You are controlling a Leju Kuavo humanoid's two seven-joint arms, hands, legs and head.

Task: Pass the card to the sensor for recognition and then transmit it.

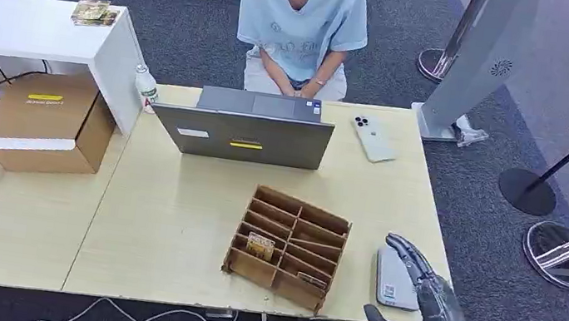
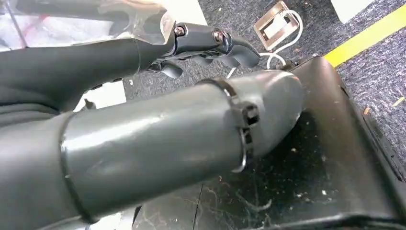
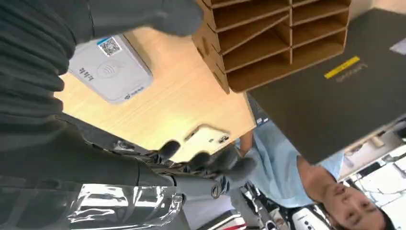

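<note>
Our right hand (image 1: 431, 303) hovers over the flat grey card sensor (image 1: 391, 283), fingers spread, empty; small cards (image 1: 260, 246) sit in the wooden divided box (image 1: 288, 245). Left hand (image 2: 158, 124): fingers apart, empty.

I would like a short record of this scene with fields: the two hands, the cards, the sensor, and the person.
right hand: empty, fingers apart, above the sensor
left hand: holds nothing, hangs over the floor
sensor: grey pad beside the wooden organizer, at the table edge
cards: in the organizer compartments
person: seated behind the laptop
phone: beside the laptop
</note>
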